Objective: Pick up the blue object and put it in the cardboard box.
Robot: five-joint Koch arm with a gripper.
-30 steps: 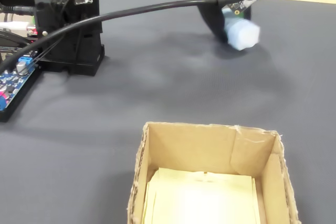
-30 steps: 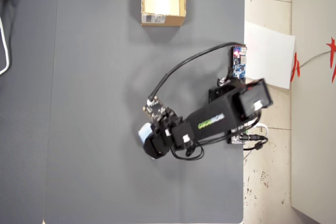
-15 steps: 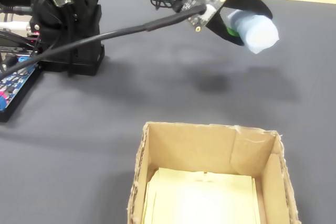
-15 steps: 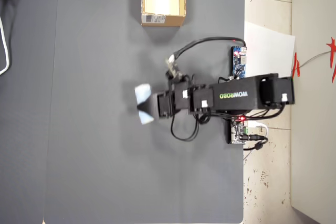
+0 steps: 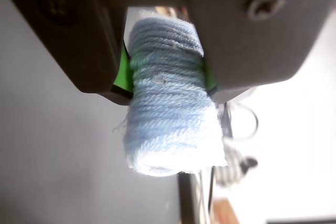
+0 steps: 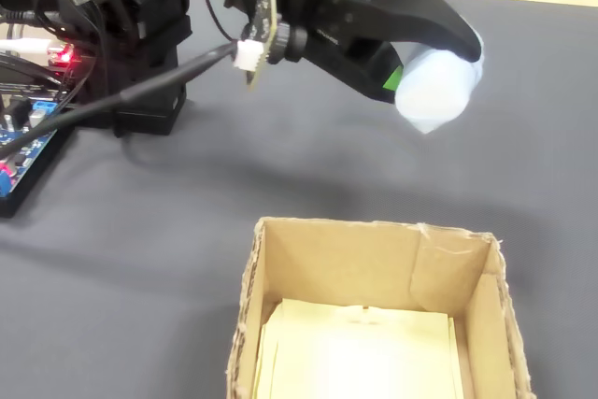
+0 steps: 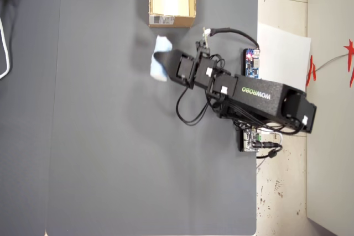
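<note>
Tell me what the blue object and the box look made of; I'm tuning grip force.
The blue object looks like soft wound yarn or knit fabric: the wrist view shows parallel matte strands and frayed fibres at its end, and it pinches in between the jaws. The cardboard box looks like plain tan corrugated card, matte with rough torn top edges; its pale yellowish floor may be paper.

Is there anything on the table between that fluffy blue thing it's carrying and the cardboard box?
No. In the overhead view only bare grey mat separates the blue object, held in the jaws, from the cardboard box. The fixed view shows the same.
</note>
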